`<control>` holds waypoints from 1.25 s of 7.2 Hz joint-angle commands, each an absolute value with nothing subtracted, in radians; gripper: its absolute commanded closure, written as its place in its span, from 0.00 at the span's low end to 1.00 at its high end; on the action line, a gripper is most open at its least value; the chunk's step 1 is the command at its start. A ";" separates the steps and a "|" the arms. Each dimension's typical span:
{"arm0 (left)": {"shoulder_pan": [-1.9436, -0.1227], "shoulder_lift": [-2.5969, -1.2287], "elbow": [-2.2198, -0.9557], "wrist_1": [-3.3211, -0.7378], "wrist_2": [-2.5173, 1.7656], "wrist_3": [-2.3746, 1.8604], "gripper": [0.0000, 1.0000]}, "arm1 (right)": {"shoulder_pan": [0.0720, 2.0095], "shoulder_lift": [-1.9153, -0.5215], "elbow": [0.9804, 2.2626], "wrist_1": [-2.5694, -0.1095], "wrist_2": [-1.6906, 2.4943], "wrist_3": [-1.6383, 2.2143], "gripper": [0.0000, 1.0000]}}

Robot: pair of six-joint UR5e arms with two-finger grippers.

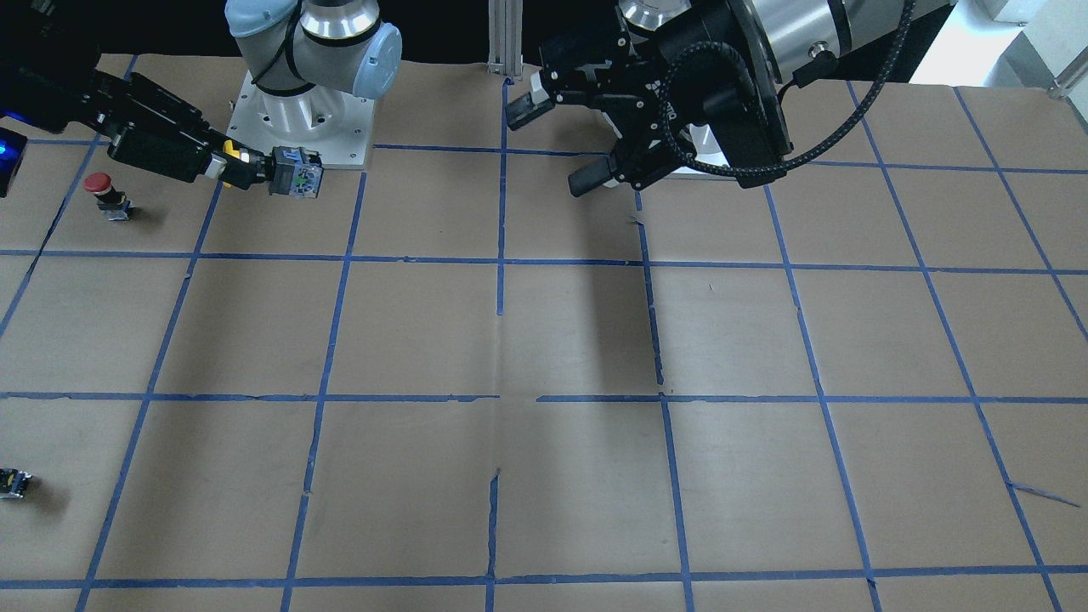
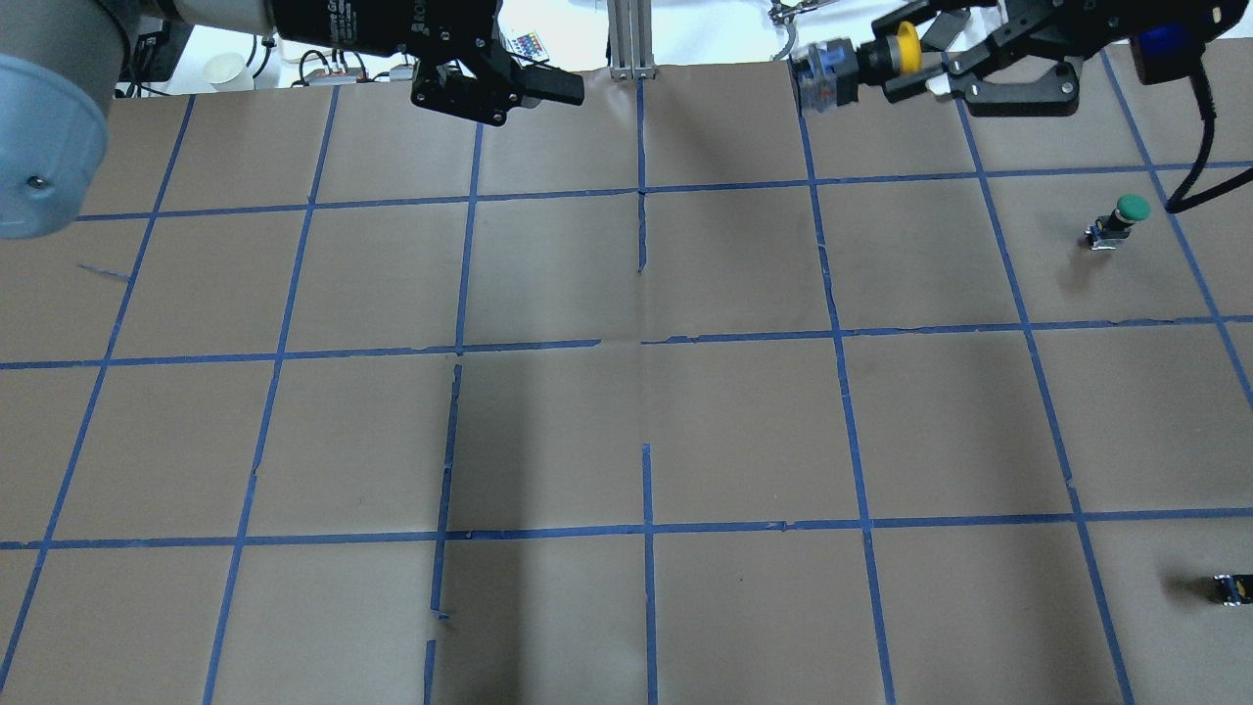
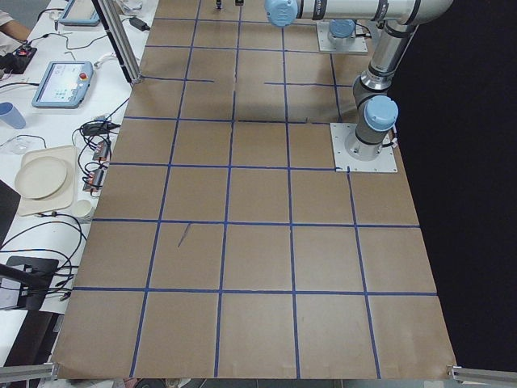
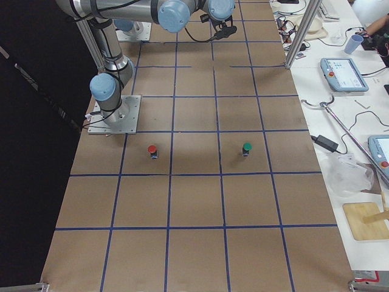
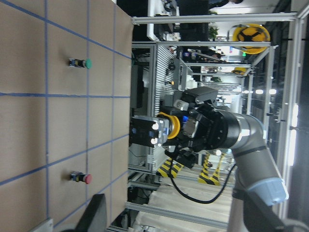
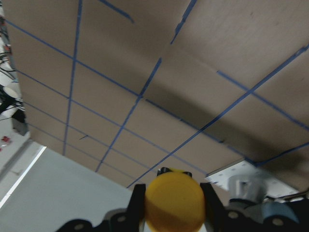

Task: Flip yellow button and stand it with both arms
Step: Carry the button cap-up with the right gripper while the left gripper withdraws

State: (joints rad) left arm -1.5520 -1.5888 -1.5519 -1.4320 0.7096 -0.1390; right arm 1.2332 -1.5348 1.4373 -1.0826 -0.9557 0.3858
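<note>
The right gripper (image 1: 245, 167) was pinching the yellow button (image 1: 295, 172) just behind its cap. It held the button sideways in the air, the blocky body pointing toward the left gripper (image 1: 548, 143), whose fingers were spread and empty. Below, on the paper-covered table (image 1: 544, 340), a red button (image 1: 100, 189) stood upright, with a green button (image 2: 1126, 211) standing farther out.

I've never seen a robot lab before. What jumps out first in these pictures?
The right gripper holds the yellow button sideways in mid-air, its body pointing toward the open left gripper. On the brown table gridded with blue tape, a red button and a green button stand on the robot's right side.
</note>
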 commanded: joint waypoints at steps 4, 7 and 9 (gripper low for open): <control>-1.605 -1.577 -1.450 -1.645 1.468 -0.010 0.01 | 1.129 -1.514 1.504 -1.284 -1.421 -0.527 0.92; -1.545 -1.589 -1.381 -1.769 1.645 0.152 0.00 | 1.008 -1.517 1.661 -1.538 -1.430 -1.080 0.93; -1.545 -1.594 -1.403 -1.767 1.588 0.134 0.01 | 0.925 -1.517 1.738 -1.644 -1.428 -1.492 0.92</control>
State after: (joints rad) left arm -1.5489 -1.5904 -1.3927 -1.7651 1.6079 0.1368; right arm 0.9765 -1.5164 1.6880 -1.5646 -1.4277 -1.2354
